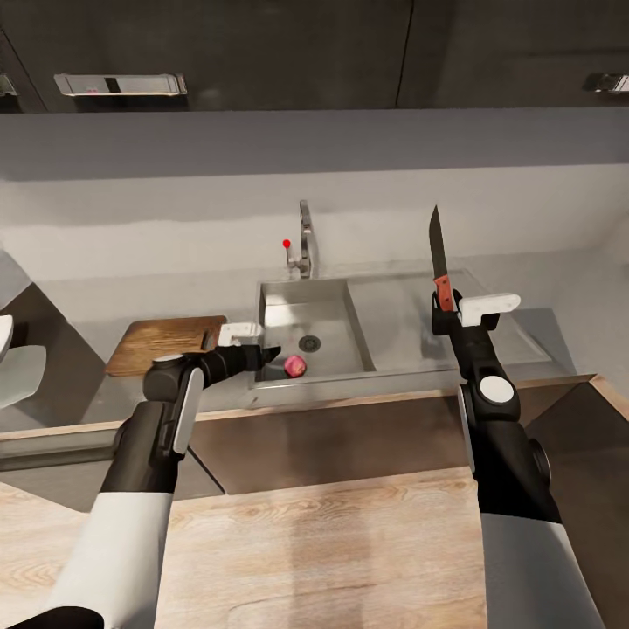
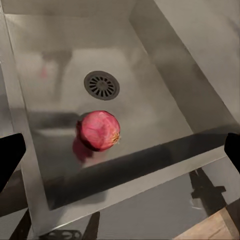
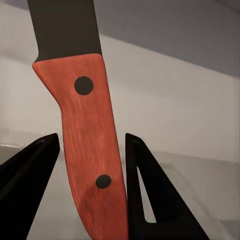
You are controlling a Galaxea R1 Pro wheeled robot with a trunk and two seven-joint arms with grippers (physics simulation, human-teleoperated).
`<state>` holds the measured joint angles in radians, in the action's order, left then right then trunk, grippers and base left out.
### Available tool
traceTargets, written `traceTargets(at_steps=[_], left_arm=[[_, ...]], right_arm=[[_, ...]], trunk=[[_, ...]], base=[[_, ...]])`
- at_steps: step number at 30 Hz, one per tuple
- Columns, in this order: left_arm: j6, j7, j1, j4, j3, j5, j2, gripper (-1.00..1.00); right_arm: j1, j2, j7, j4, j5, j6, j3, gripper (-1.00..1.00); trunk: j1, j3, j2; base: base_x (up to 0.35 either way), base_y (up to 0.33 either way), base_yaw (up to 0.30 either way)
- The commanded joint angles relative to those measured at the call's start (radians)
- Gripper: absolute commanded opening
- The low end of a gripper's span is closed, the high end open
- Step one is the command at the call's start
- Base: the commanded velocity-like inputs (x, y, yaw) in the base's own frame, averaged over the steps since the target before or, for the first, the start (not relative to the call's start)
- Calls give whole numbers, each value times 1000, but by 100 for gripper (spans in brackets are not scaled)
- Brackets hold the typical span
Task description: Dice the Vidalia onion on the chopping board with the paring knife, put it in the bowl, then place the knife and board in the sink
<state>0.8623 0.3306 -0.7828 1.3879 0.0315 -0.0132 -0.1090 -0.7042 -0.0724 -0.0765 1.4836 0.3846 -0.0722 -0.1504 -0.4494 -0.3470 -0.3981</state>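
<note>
While the round reddish-pink onion [image 2: 99, 130] w/ papery skin sits on the floor of the rectangular grey steel sink [image 1: 329, 307], just beside the round dark drain [image 2: 102, 85] & toward the front wall, the left gripper [image 1: 262, 354] hovers at the basin's front-left edge, fingers wide apart. Right gripper [image 1: 447, 316] is clamped on the red-handled paring knife [image 1: 439, 256], dark blade pointing up, over the drainboard. Dark brown wooden chopping board [image 1: 162, 342] lies on the glossy grey countertop [image 1: 87, 323], left of sink.

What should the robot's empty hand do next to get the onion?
Probably lower the open left gripper into the grey steel sink and close around the round reddish onion, which lies untouched near the drain. The right gripper already holds the red-handled paring knife.
</note>
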Motion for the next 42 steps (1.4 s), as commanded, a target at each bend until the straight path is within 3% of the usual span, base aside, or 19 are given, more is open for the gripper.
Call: traceTargets(at_steps=[1, 5, 9, 12, 17, 19, 25, 34, 38, 42], left_arm=[[4, 3, -1, 1, 3, -1, -1, 100], [-40, -2, 0, 9, 2, -1, -1, 100], [-72, -5, 0, 13, 2, -1, -1, 100], [-79, -5, 0, 15, 2, -1, -1, 100], [-82, -5, 0, 16, 2, -1, -1, 100], [-83, -5, 0, 16, 2, -1, -1, 100], [-85, -5, 0, 26, 2, -1, 0, 100], [-85, -5, 0, 34, 1, -1, 1, 100], [-85, -5, 0, 33, 4, -1, 6, 100], [-84, -5, 0, 33, 4, -1, 9, 100]], right_arm=[[0, -1, -8, 2, 10, -1, -3, -100], [12, -1, -7, 1, 10, 62, -3, -100], [27, -2, -2, 1, 10, 175, -3, -100], [40, -2, 35, 2, 10, 237, -3, -100], [85, -3, 230, 2, 9, 286, 2, -100], [99, -3, 310, 2, 8, 303, 23, -100], [127, -3, 360, 2, 8, 305, 122, -100], [143, -3, 366, 2, 5, 294, 206, -100], [145, -3, 366, 3, 5, 221, 256, -100], [146, -3, 366, 3, 5, 174, 272, -100]], trunk=[[-1, -2, -2], [-1, -2, -2], [-1, -2, -2], [-1, -2, -2], [-1, -2, -2], [-1, -2, -2], [-1, -2, -2], [-1, 6, -2], [-1, 12, -2], [-1, 19, -2]], base=[[0, 0, 0], [0, 0, 0], [0, 0, 0], [0, 0, 0], [0, 0, 0], [0, 0, 0], [0, 0, 0], [0, 0, -6], [0, 0, -3], [0, 0, 0]])
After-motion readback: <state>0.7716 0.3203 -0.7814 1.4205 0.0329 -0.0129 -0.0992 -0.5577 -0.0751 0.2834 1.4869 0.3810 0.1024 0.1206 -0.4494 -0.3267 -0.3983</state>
